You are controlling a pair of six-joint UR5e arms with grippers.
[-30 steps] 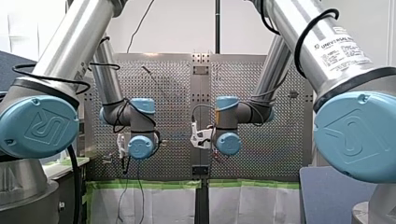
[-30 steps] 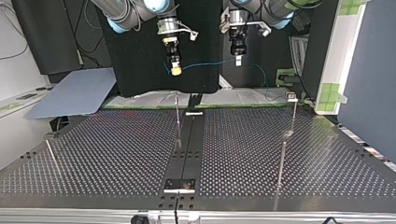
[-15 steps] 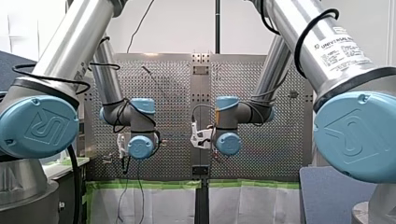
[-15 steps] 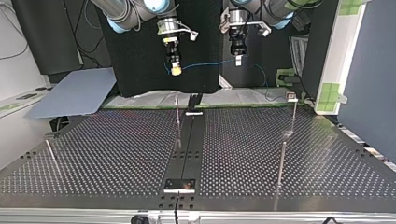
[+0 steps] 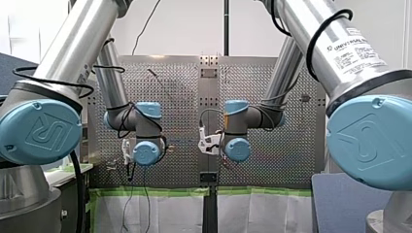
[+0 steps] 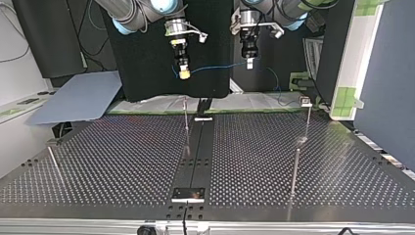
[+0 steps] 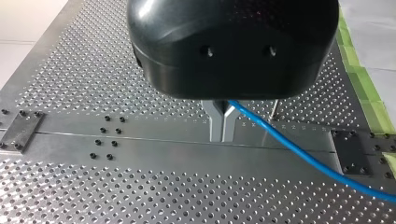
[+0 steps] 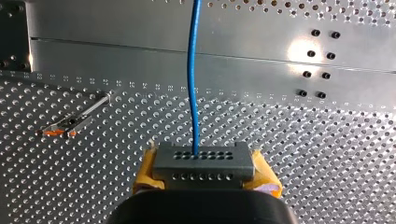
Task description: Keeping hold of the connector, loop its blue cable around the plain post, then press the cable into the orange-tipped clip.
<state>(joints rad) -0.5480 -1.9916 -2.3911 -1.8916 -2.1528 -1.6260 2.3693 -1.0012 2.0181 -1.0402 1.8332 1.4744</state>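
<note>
The perforated table [image 6: 122,161] is lying mostly bare, with both grippers hanging well above its far edge. In the top view, thin rods are sticking up from it: a middle post [image 6: 186,122], a far right post [image 6: 308,120], a near right post [image 6: 294,171] and a left post [image 6: 55,164]. The blue cable [image 6: 215,67] is stretching between the left gripper [image 6: 249,63] and the right gripper [image 6: 184,74], barring that gap.

Under my left gripper [image 7: 222,138] a smooth metal strip [image 7: 140,147] crosses the perforated table [image 7: 93,196], green tape [image 7: 365,80] edging the table beside it.

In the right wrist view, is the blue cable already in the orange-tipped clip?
No, the cable runs straight ahead from the connector, apart from the clip.
</note>
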